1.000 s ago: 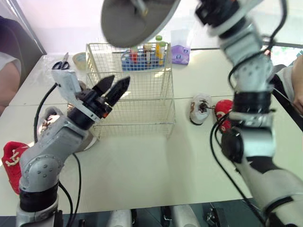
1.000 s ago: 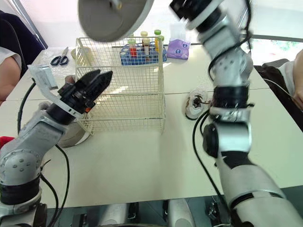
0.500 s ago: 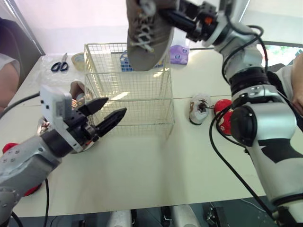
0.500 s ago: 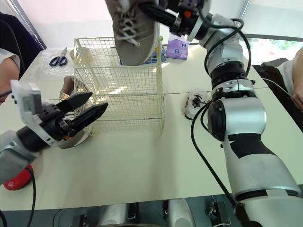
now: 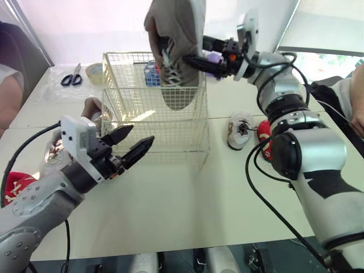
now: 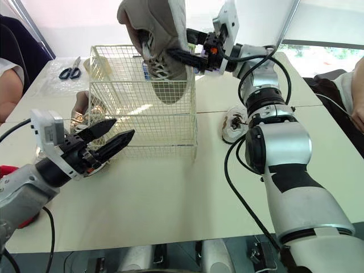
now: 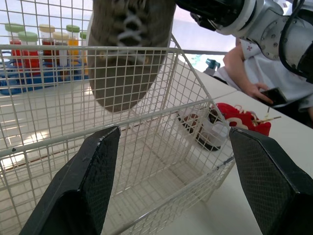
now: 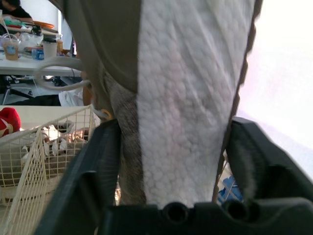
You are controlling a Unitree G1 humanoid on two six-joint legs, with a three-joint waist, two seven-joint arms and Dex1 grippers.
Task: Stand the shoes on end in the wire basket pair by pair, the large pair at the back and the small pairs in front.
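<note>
Pale tabletop point(image 5: 170, 199). At its far left corner lie blue-handled scissors point(image 5: 70, 78) beside a roll of tape point(image 5: 94, 71); a blue rack of coloured-capped tubes point(image 7: 22, 81) stands mid-back.

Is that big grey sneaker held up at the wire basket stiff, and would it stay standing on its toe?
The large grey lace-up sneaker probably holds its shape: it hangs toe-down from the right tool without sagging. Its rounded toe looks tippy, so it will likely lean against the white wire basket. Laces might snag the mesh.
</note>
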